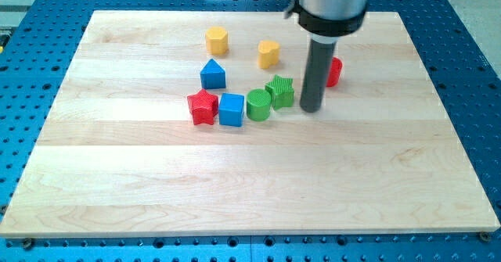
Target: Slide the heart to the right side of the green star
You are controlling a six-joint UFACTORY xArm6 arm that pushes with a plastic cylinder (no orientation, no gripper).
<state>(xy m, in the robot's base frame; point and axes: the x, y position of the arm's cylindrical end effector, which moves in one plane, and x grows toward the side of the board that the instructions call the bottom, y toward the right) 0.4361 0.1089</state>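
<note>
The yellow heart (268,54) lies near the view's top, above and slightly left of the green star (280,91). My tip (311,109) rests on the board just right of the green star, close to it. A red block (333,71) is partly hidden behind the rod, to the right of the star; its shape cannot be made out.
A green cylinder (258,105) touches the star's lower left. A blue cube (232,109) and a red star (203,106) sit in a row left of it. A blue house-shaped block (213,74) and a yellow hexagon (217,40) lie further up left.
</note>
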